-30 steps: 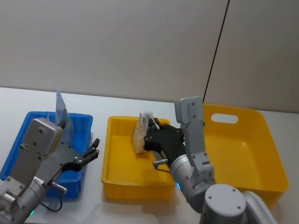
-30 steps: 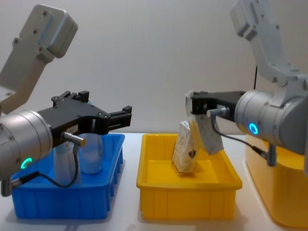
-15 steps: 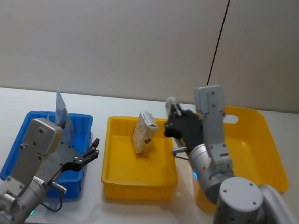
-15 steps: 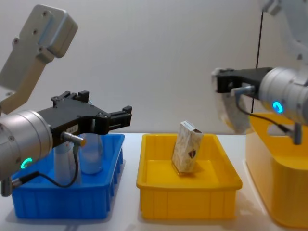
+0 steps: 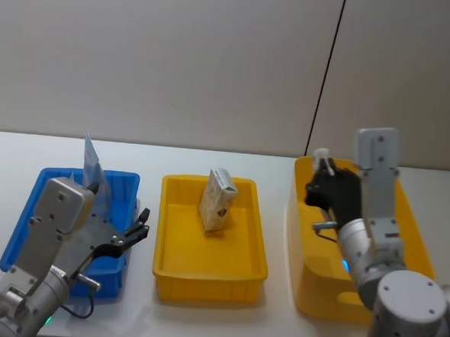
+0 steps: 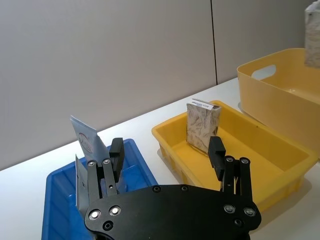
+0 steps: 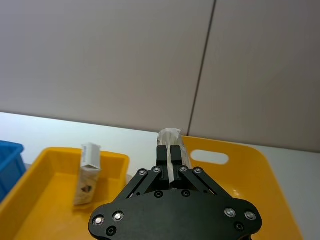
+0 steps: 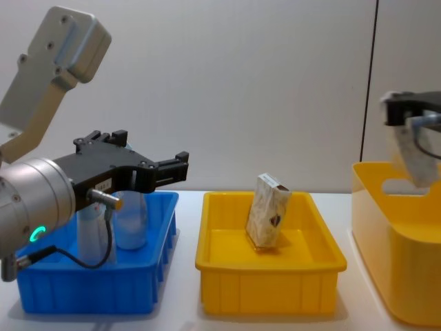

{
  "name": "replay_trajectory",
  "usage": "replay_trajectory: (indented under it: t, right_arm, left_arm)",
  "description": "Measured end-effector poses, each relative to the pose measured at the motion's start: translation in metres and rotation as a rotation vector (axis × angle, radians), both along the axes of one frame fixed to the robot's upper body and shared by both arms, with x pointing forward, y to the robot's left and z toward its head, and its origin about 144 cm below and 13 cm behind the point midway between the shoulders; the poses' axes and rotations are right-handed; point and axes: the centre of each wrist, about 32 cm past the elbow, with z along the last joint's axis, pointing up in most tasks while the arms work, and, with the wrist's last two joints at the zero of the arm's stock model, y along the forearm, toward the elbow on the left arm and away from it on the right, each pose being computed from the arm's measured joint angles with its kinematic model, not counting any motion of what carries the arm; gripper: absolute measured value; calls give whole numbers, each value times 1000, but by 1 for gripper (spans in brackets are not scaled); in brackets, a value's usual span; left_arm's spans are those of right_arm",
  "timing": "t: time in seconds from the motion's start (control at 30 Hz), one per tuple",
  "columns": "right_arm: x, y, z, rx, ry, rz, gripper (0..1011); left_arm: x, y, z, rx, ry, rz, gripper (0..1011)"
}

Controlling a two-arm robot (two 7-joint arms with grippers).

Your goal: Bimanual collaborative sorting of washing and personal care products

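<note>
Right hand (image 7: 170,152) pinches a carton (image 7: 170,134) above the deep yellow bin (image 8: 386,234), seemingly to drop it; left hand (image 5: 141,223) hovers spread over blue tray (image 5: 23,221).

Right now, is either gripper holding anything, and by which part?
The right gripper pinches a small beige-white patterned cardboard carton near its upper end; the left gripper is open and empty.

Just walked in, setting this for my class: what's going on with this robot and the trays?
The right gripper is shut on a small beige-white patterned cardboard carton, holding it above the deep yellow plastic bin on the robot's right. A second matching carton stands in the shallow yellow plastic tray in the middle. The left gripper hangs open above the blue plastic tray, where pale blue squeeze tubes stand upright.
</note>
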Motion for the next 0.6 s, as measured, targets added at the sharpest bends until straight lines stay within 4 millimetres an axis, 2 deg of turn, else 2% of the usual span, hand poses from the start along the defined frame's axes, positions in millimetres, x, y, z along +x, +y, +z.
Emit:
replay_trajectory:
  t: [0.37,0.6]
  right_arm:
    - [-5,-24,-4,17,48,-75,32]
    - [-3,-32,-10,31,79,-84,253]
  left_arm:
    - [0,0,0,0,0,0,1001]
    - [0,0,0,0,0,0,1001]
